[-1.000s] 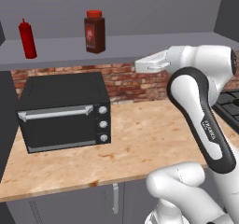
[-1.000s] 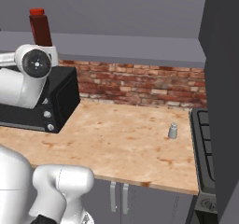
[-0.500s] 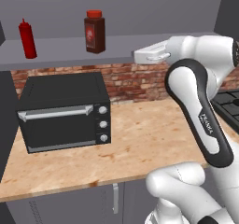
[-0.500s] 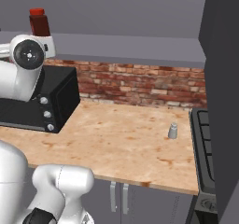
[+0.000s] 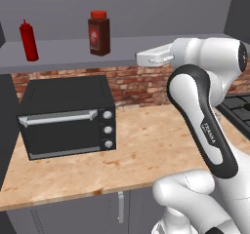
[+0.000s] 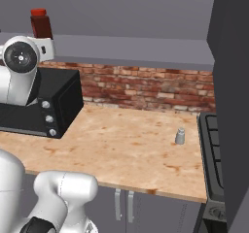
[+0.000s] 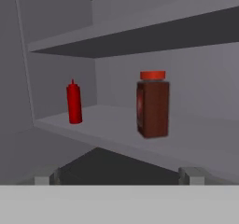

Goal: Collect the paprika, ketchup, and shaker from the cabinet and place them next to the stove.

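On the grey cabinet shelf point(image 5: 63, 52) the slim red ketchup point(image 5: 28, 40) stands at the left. The wider dark paprika point(image 5: 99, 32) with a red cap stands to its right. My gripper point(image 5: 141, 58) hangs at shelf height, right of the paprika and apart from it. In the hand view the gripper point(image 7: 119, 175) is open and empty, its fingertips point(image 7: 46, 176) spread wide below the shelf edge point(image 7: 196, 143), with the paprika point(image 7: 152, 104) ahead and the ketchup point(image 7: 73, 101) further left. The small grey shaker point(image 6: 180, 136) stands on the counter close to the stove point(image 6: 214, 144).
A black toaster oven point(image 5: 66, 116) sits on the wooden counter point(image 5: 146, 145) under the shelf's left part. A brick wall point(image 6: 141, 89) backs the counter. A dark tall panel point(image 6: 233, 106) rises at the right above the stove.
The hand has risen from below the shelf edge to shelf height and shifted slightly toward the cabinet. The jaws stayed open; nothing on the shelf or counter moved.
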